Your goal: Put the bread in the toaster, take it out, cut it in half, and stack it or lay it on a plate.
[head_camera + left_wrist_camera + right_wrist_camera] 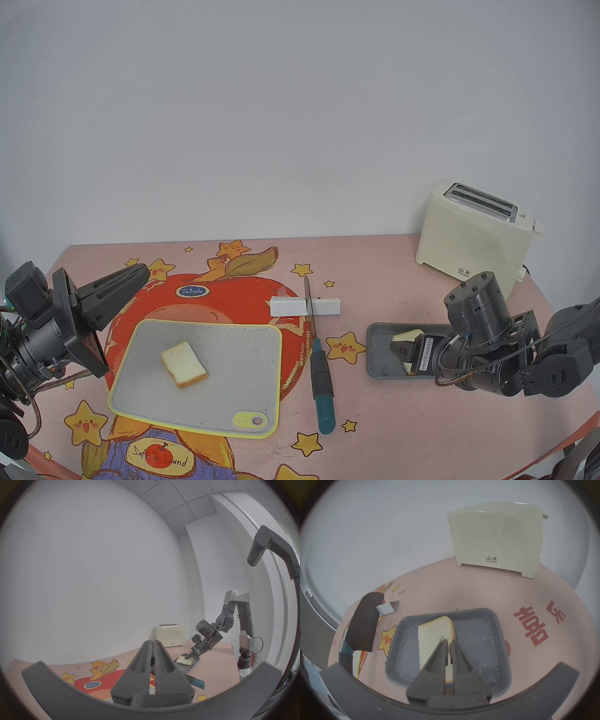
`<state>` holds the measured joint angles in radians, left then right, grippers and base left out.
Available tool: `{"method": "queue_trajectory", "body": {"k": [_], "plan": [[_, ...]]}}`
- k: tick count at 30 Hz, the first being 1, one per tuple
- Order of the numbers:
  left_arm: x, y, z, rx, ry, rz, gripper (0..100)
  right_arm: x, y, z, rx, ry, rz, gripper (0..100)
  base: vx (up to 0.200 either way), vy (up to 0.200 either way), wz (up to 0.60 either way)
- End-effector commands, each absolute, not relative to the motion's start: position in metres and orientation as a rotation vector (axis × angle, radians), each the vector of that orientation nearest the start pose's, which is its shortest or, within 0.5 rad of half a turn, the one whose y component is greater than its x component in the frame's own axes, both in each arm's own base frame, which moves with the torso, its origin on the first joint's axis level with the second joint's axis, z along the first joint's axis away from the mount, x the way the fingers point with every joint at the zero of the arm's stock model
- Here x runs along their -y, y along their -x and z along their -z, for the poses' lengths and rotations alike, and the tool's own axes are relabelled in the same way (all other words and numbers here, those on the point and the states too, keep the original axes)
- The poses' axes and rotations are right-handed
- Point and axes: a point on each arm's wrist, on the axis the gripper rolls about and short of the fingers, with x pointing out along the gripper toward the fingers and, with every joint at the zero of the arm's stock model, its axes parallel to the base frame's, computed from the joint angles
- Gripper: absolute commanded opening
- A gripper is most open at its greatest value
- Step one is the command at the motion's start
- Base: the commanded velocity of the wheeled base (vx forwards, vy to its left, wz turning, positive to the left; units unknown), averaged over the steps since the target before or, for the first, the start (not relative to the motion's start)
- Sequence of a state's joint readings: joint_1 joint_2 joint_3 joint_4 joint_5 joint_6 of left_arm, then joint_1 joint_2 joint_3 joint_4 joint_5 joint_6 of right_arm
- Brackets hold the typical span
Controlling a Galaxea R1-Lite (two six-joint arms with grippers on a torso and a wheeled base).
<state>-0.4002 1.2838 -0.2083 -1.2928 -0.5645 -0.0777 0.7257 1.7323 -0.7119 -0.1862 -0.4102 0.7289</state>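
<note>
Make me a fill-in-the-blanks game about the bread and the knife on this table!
1. The bread half on the cutting board lies to the ____ of the knife.
2. The knife's blade rests on a small ____ block.
3. The right gripper is over the other bread half in a ____ tray.

Missing words: left; white; gray.

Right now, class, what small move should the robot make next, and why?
Probably lift the right gripper straight up, clear of the grey plate. One bread half already lies flat in the plate beneath it, so little seems left to do there. The other half lies on the cutting board, nearer the left gripper.
</note>
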Motion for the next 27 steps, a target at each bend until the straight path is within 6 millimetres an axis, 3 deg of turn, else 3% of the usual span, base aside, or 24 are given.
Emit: {"method": "queue_trajectory", "body": {"k": [1,4,5,8,12,19,27], "plan": [[0.074,-0.144,-0.191,0.186,0.053,0.969,0,-0.171,-0.207,-0.119,-0.731,-0.253,-0.023,100,0.000,0.000,0.00],[0.074,-0.144,-0.191,0.186,0.053,0.969,0,-0.166,-0.203,-0.135,-0.676,-0.281,-0.028,100,0.000,0.000,0.00],[0.074,-0.144,-0.191,0.187,0.055,0.969,0,-0.159,-0.194,-0.156,-0.617,-0.322,-0.056,100,0.000,0.000,0.00],[0.074,-0.144,-0.191,0.183,0.055,0.966,0,-0.150,-0.180,-0.180,-0.552,-0.357,-0.109,100,0.000,0.000,0.00],[0.074,-0.144,-0.188,0.170,0.058,0.954,0,-0.143,-0.162,-0.198,-0.494,-0.342,-0.178,100,0.000,0.000,0.00],[0.072,-0.143,-0.178,0.100,0.072,0.892,0,-0.145,-0.159,-0.198,-0.490,-0.332,-0.194,100,0.000,0.000,0.00],[0.067,-0.145,-0.153,-0.207,0.072,0.625,0,-0.139,-0.152,-0.207,-0.451,-0.329,-0.215,100,0.000,0.000,0.00]]}}
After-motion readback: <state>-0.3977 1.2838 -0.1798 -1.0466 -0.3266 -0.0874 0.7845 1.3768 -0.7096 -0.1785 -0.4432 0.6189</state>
